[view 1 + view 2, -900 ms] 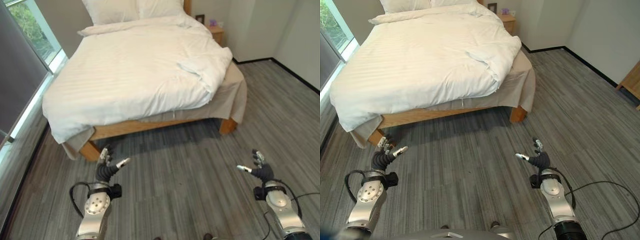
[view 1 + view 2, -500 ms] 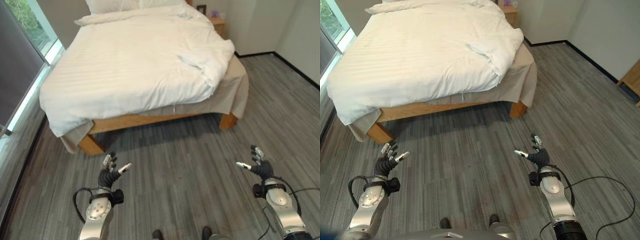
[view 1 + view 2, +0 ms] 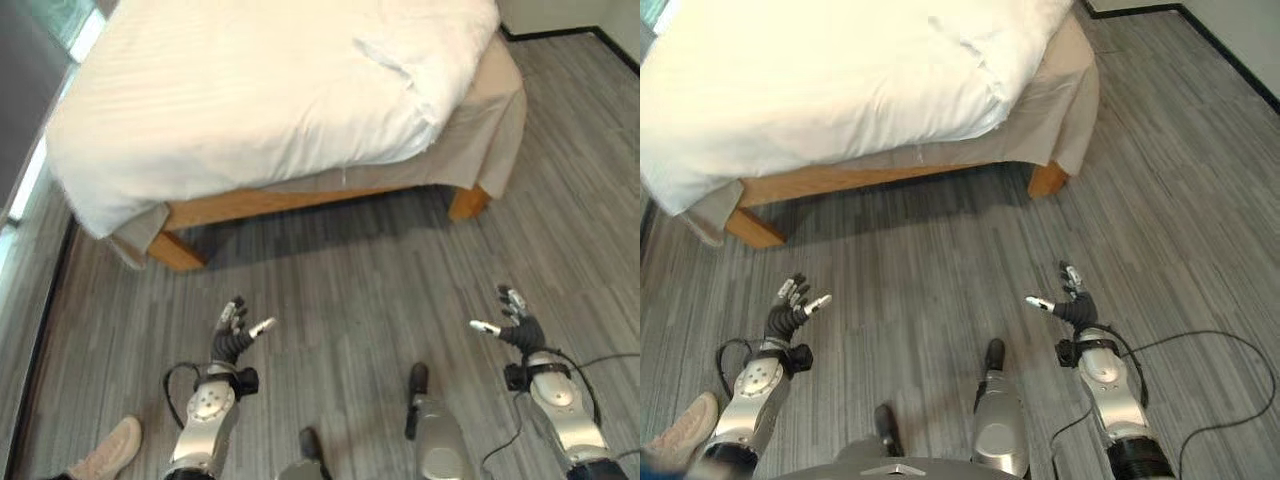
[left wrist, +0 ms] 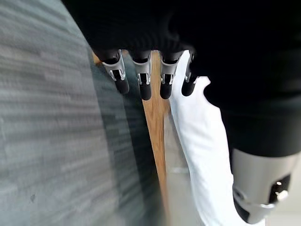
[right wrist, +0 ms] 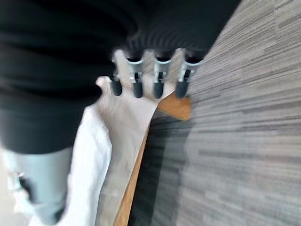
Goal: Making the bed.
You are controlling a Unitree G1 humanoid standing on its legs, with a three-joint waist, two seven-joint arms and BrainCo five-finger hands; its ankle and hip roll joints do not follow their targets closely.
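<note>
Approaching the foot of the bed

The left hand and right hand hover open and empty over the floor; the duvet bunches at the bed's right foot corner, so reach there first and pull it flat.

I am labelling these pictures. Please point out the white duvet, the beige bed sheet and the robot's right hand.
white duvet (image 3: 250,100), left eye view, on its flat top.
beige bed sheet (image 3: 495,120), left eye view, on the hanging corner.
right hand (image 3: 518,330), left eye view, on the palm.
</note>
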